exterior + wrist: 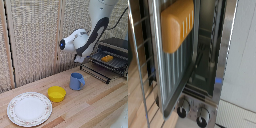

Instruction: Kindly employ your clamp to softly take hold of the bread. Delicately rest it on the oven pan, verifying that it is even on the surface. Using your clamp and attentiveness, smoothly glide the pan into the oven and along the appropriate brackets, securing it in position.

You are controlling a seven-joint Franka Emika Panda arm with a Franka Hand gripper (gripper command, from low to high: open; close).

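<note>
Exterior view, near to far: plate (29, 108), yellow bowl (56, 93) and blue cup (76, 81) sit on the wooden surface (95, 107). Bread (107, 58) lies on the oven pan (111, 62), which sticks out of the oven (116, 47). Pincer (78, 59) state: cannot tell. Step: reaching for the pan; next needs a level push along the brackets.

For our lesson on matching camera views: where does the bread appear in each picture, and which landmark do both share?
Exterior view: the bread lies on the oven pan, far on the exterior view's right.
Wrist view: the bread is at the top, left of centre, lying on the pan's slats.
Shared landmark: the oven, whose knobs show in the wrist view.
</note>
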